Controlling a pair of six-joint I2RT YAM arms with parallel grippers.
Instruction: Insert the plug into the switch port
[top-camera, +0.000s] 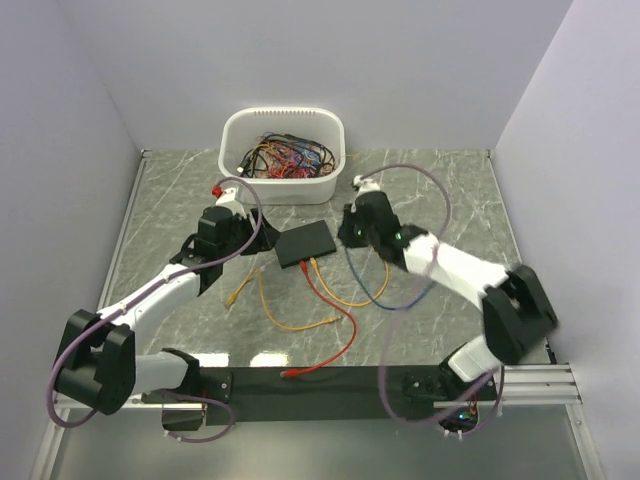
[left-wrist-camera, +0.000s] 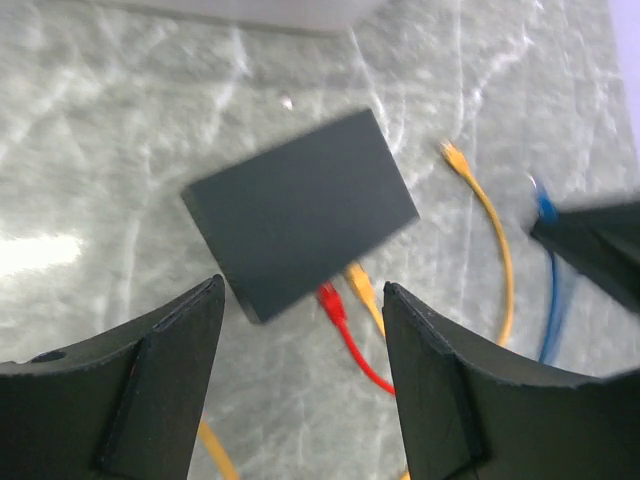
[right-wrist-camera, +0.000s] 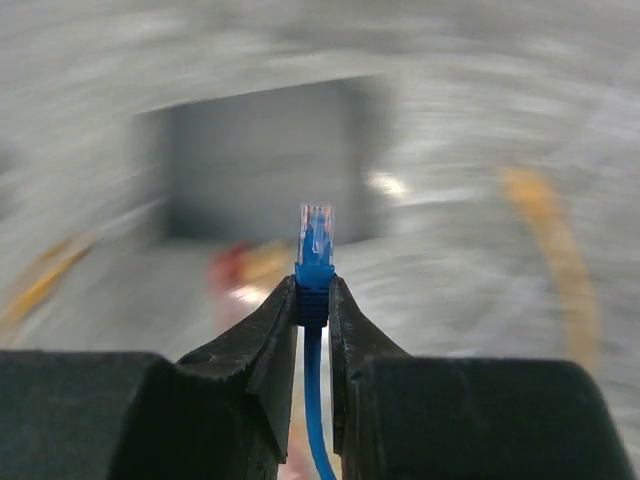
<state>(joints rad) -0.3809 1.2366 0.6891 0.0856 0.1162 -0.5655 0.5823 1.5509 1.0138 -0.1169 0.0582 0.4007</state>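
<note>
The flat black switch box (top-camera: 305, 243) lies mid-table; it also shows in the left wrist view (left-wrist-camera: 300, 210) and, blurred, in the right wrist view (right-wrist-camera: 265, 165). A red plug (left-wrist-camera: 331, 301) and a yellow plug (left-wrist-camera: 358, 283) sit in ports along its near edge. My right gripper (right-wrist-camera: 313, 300) is shut on the boot of a blue cable, whose clear plug (right-wrist-camera: 316, 235) sticks up past the fingertips, just right of the box (top-camera: 350, 232). My left gripper (left-wrist-camera: 303, 300) is open and empty, just left of the box (top-camera: 243, 232).
A white tub (top-camera: 283, 152) full of tangled cables stands behind the box. Yellow (top-camera: 290, 320), red (top-camera: 335, 335) and blue (top-camera: 370, 285) cables trail over the marble table toward the front. A loose yellow plug (left-wrist-camera: 453, 155) lies right of the box.
</note>
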